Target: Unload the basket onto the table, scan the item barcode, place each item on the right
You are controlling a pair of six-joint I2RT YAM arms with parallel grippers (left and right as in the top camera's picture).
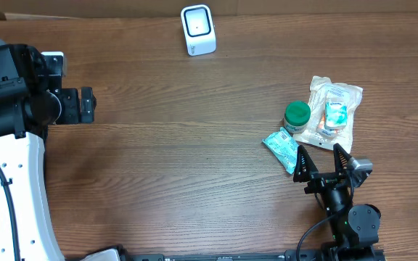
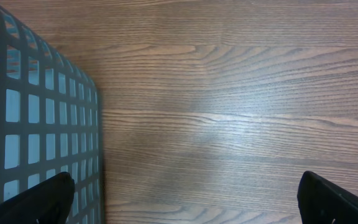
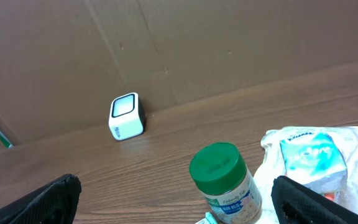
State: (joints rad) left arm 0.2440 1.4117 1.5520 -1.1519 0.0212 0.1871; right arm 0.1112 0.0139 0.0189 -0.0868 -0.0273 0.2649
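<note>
Wood-grain table (image 1: 194,152), lower right: right gripper (image 1: 318,150), jaws wide, empty, beside clustered green-lidded plastic jar (image 1: 297,114), teal tissue packet (image 1: 281,147), clear plastic bag (image 1: 337,90); crowding risks toppled jar. Left gripper (image 1: 85,105) same.

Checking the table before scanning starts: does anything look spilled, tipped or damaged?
Nothing stands out. The scanner stands upright at the far edge, the green-lidded jar is upright, and the teal packet and clear bag lie flat beside it.

Wood-grain table (image 1: 194,145), glossy plastic scanner (image 1: 198,30)
</note>
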